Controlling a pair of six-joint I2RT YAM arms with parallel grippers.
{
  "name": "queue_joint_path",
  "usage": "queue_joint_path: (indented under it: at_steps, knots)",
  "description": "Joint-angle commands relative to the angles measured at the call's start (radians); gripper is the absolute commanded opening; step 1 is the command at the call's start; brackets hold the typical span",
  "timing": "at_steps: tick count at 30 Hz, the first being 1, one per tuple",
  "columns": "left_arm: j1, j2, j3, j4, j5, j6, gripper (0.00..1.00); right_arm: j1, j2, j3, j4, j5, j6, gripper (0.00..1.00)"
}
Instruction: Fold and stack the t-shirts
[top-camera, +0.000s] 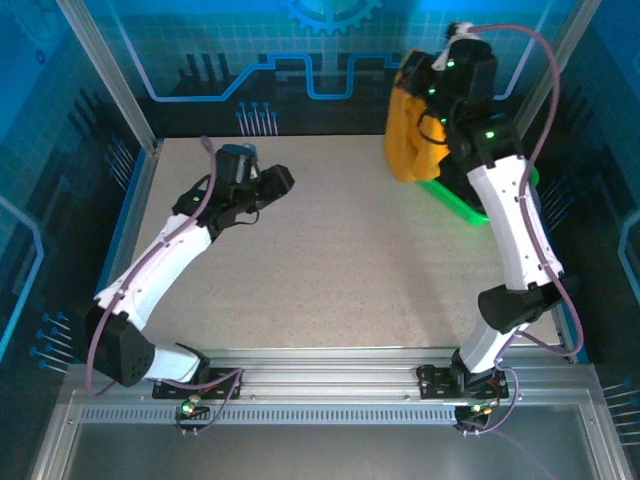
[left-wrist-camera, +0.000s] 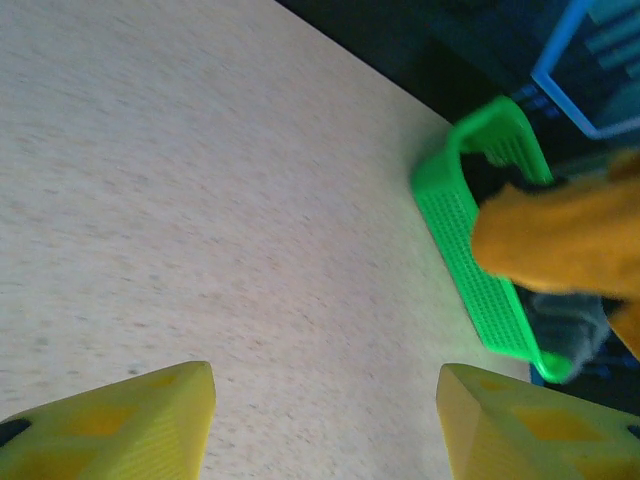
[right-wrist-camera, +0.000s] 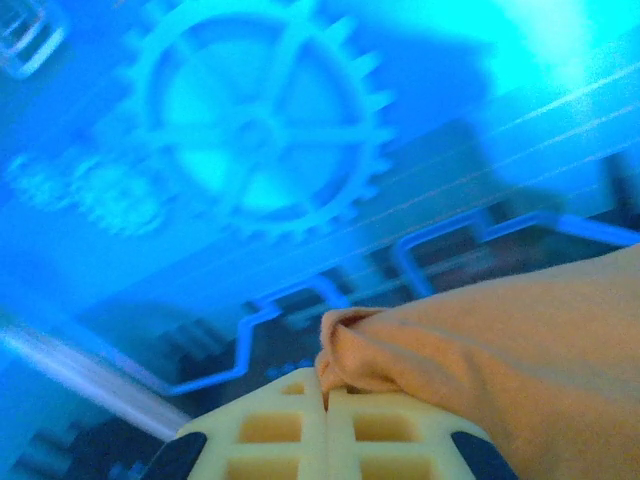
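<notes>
From above and behind the arms, the top camera looked down on the whole counter (top-camera: 330, 270). The left wrist camera skimmed low across it toward the green basket (left-wrist-camera: 468, 245) and orange shirt (left-wrist-camera: 560, 238), both shared with the top view. The right wrist camera, close against the shirt, faced the back wall (right-wrist-camera: 260, 130).

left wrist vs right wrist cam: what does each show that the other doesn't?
Left wrist: left end effector, open, above the table, and the green basket near the table edge. Right wrist: right end effector shut on a bunched edge of the t-shirt, gear-printed backdrop behind. Both: the orange t-shirt.
</notes>
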Motion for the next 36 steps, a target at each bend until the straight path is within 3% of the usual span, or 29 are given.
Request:
queue_joint_path:
  at_steps: [1,4,8,13,20,23,29,36]
  knots:
    - [0.045,-0.089,-0.028,-0.101,-0.105,-0.002,0.62,0.140,0.002,-0.039,0.022,0.005,-0.039,0.00]
    - [0.088,-0.136,-0.057,-0.124,-0.121,-0.005,0.63,0.248,0.031,-0.068,0.007,0.016,-0.027,0.00]
    - [0.115,-0.183,-0.095,-0.161,-0.137,-0.017,0.65,0.292,0.033,-0.221,-0.038,0.012,0.063,0.00]
    - [0.118,-0.209,-0.154,-0.202,-0.112,-0.049,0.66,0.216,-0.013,-0.470,-0.226,0.024,0.150,0.34]
    - [0.118,-0.218,-0.294,-0.245,-0.057,-0.145,0.68,0.116,-0.180,-0.806,-0.229,0.025,0.086,0.47]
    - [0.133,-0.202,-0.348,-0.286,-0.067,-0.194,0.69,0.121,-0.154,-0.824,-0.208,-0.072,0.016,0.47]
    - [0.301,-0.161,-0.435,-0.257,0.022,-0.276,0.73,0.202,0.031,-0.754,-0.178,-0.256,-0.032,0.48]
    - [0.352,0.029,-0.312,-0.180,0.069,-0.310,0.64,0.193,0.227,-0.636,-0.130,-0.351,0.025,0.48]
